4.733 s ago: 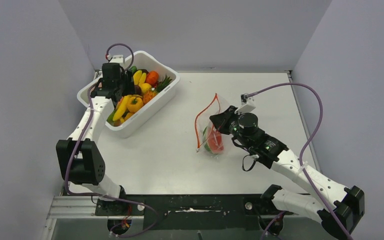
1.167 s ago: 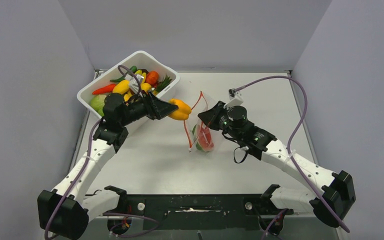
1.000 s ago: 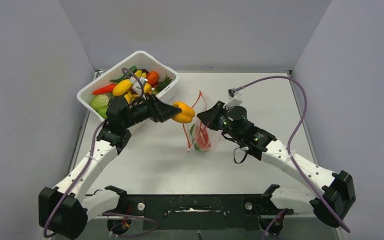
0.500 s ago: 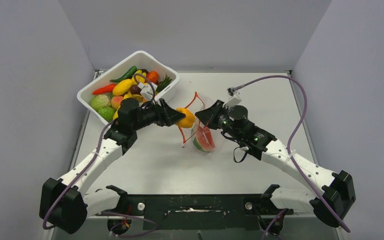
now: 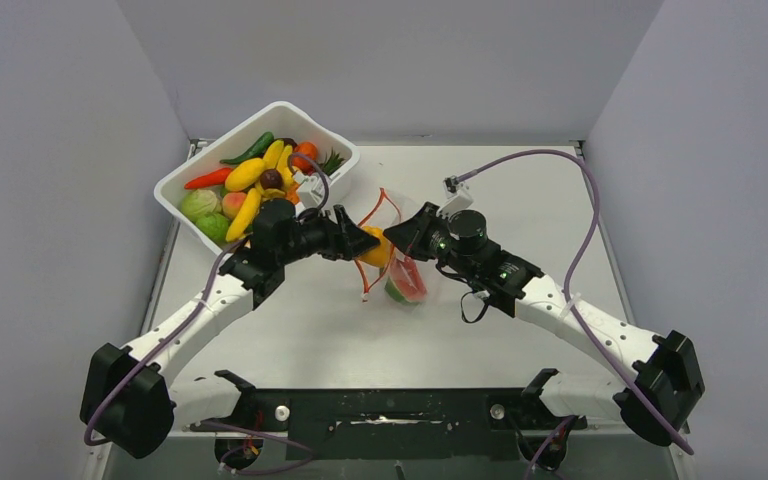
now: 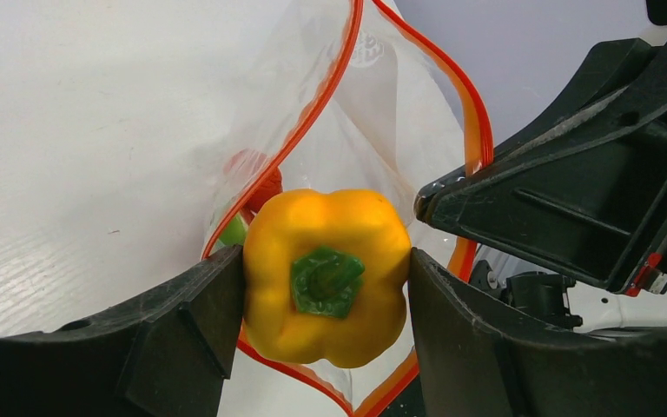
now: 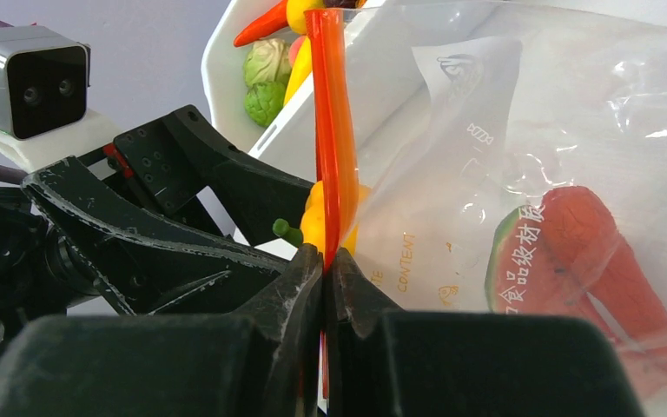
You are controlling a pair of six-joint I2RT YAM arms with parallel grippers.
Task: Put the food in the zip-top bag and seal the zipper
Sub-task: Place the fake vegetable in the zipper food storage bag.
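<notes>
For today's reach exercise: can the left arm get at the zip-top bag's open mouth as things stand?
Probably yes: the right gripper pinches the zipper, holding the zip-top bag open, and the left gripper, gripping the yellow pepper, sits at its mouth, nothing between.

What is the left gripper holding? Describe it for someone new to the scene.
Right of the white tub, mid-table, the zip-top bag is open. At its red-edged mouth the left gripper holds a yellow bell pepper with a green stem, unlike the red-and-green watermelon slice inside the bag.

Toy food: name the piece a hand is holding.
The yellow bell pepper, gripped by the left hand at the bag mouth; the others lie in the white tub or inside the bag.
</notes>
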